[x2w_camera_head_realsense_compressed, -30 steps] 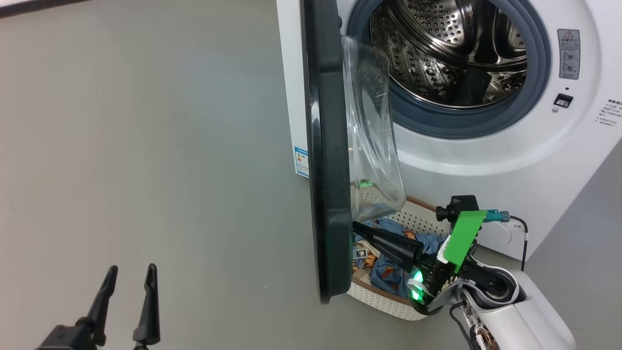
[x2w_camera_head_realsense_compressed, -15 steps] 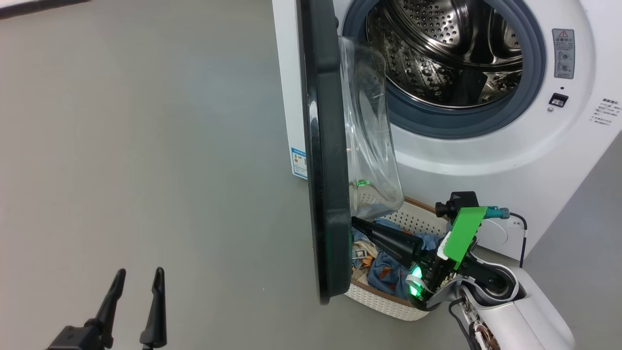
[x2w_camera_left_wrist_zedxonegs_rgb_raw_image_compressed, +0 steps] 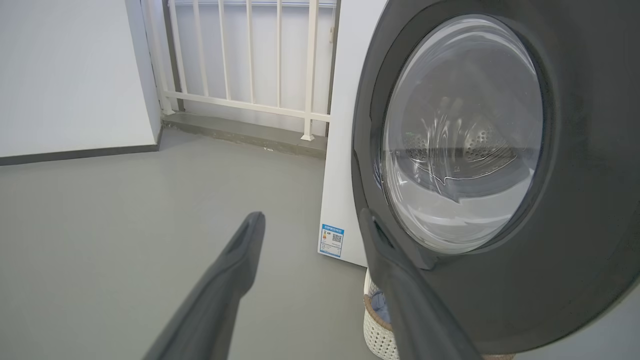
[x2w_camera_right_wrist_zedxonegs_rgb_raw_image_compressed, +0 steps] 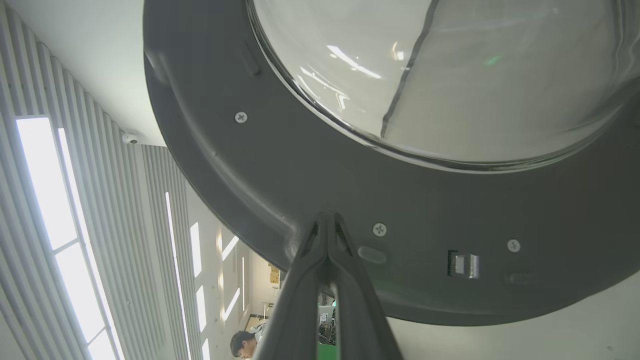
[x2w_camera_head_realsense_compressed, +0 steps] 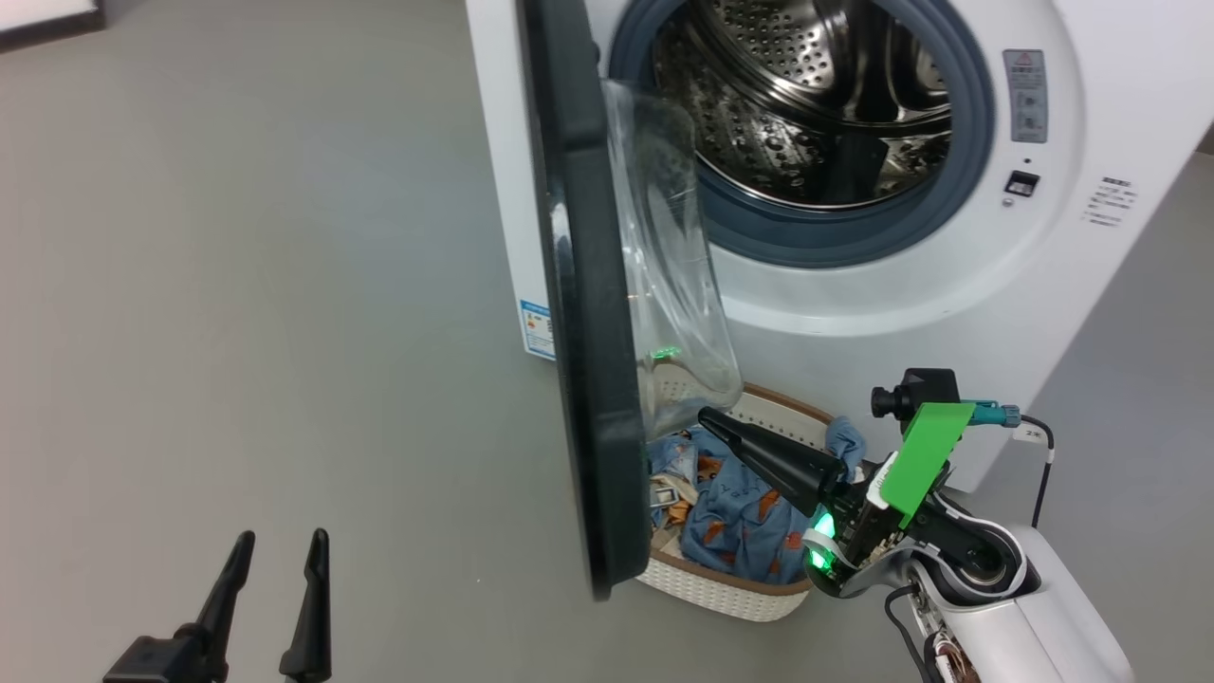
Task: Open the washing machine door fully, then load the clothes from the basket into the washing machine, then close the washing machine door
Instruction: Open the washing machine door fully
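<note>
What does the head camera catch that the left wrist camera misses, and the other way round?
Head view's extras: the shut right pincer, its green tag, the latch slot. Left wrist view's extras: a white railing, a white wall. Shared: the washing machine door, the basket, the blue sticker, the open left pincer.

You see the washing machine [x2w_camera_head_realsense_compressed: 1072,123], white, with the washing machine door [x2w_camera_head_realsense_compressed: 579,313], glossy black round a bulging clear window, swung out edge-on. Beneath the door, against the machine's front, the cream basket [x2w_camera_head_realsense_compressed: 721,593] holds the clothes [x2w_camera_head_realsense_compressed: 730,517], blue with orange figures.
</note>
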Robot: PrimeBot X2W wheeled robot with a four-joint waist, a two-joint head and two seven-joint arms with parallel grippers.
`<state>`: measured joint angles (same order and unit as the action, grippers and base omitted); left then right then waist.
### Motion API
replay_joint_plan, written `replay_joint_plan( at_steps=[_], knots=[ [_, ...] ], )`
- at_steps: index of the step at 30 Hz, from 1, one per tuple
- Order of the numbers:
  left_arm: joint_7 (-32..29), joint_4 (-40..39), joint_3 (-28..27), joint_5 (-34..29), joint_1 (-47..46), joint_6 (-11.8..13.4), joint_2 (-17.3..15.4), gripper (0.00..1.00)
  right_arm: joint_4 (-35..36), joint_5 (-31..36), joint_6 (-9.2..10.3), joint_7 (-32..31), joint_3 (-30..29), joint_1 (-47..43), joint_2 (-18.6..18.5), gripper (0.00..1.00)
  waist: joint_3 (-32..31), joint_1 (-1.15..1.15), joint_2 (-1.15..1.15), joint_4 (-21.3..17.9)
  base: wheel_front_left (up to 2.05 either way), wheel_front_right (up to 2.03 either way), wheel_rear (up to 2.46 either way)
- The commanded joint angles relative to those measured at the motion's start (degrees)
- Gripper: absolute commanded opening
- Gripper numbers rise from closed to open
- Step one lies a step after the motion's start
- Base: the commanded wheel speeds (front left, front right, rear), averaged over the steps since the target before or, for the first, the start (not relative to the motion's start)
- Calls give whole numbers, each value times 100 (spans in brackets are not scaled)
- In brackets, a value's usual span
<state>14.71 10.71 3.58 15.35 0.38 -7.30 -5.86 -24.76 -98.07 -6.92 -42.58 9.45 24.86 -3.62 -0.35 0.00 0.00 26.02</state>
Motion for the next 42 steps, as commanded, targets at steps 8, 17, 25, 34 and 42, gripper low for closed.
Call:
replay_joint_plan(
  at_steps=[8, 17, 25, 34, 42],
  knots=[
    [29, -132, -212, 4, -249, -19, -133, 100, 682, 501, -57, 232, 17, -136, 41, 100, -4, 0, 0, -668, 0, 0, 0],
    [29, -195, -300, -51, -253, -19, -88, 100, 1713, 1396, -57, 961, 145, -382, -250, 100, 70, 0, 0, -1108, 0, 0, 0],
    [29, -250, -394, -60, -278, -19, -97, 100, 2439, 2232, -57, 2022, 535, -653, -675, 100, 98, 0, 0, -1406, 0, 0, 0],
    [29, -318, -388, -90, -260, -19, -68, 100, 2667, 3390, -57, 4074, 1094, -946, -1373, 100, 148, 0, 0, -1784, 0, 0, 0],
    [29, -336, -417, -103, -249, -19, -57, 100, 2343, 4228, -57, 5345, 1482, -1139, -1779, 100, 157, 0, 0, -2084, 0, 0, 0]
  ],
)
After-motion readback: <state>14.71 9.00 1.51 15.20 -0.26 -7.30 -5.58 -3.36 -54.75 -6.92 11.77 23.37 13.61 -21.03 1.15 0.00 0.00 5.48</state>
